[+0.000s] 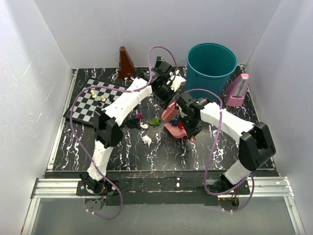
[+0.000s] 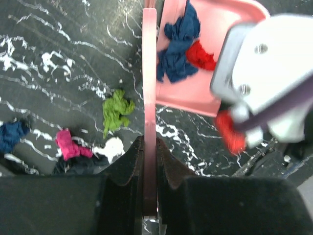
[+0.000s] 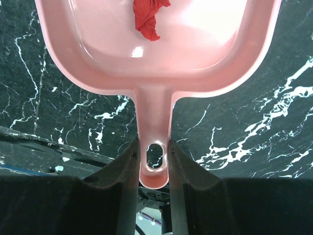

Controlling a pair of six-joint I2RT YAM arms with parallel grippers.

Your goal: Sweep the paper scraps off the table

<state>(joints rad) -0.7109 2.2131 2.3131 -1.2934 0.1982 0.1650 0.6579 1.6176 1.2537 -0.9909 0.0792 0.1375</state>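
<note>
Loose paper scraps lie on the black table (image 1: 161, 152): green (image 2: 116, 108), magenta (image 2: 68, 144), white (image 2: 113, 147) and dark blue (image 2: 12, 134). From above they cluster left of the pan, with the green one (image 1: 155, 121) nearest it and a white one (image 1: 146, 140) apart. My left gripper (image 2: 149, 147) is shut on the pink brush's flat handle (image 2: 149, 88). My right gripper (image 3: 153, 147) is shut on the pink dustpan's handle (image 3: 154, 117). The dustpan (image 2: 210, 83) holds a dark blue scrap (image 2: 176, 49) and a red scrap (image 3: 149, 17). The brush stands along the pan's left side.
A teal bin (image 1: 211, 63) stands at the back right, behind the dustpan (image 1: 174, 128). A chessboard (image 1: 95, 100) with pieces lies at the left. A brown metronome (image 1: 126, 62) and a pink one (image 1: 237, 90) stand at the back. White walls enclose the table.
</note>
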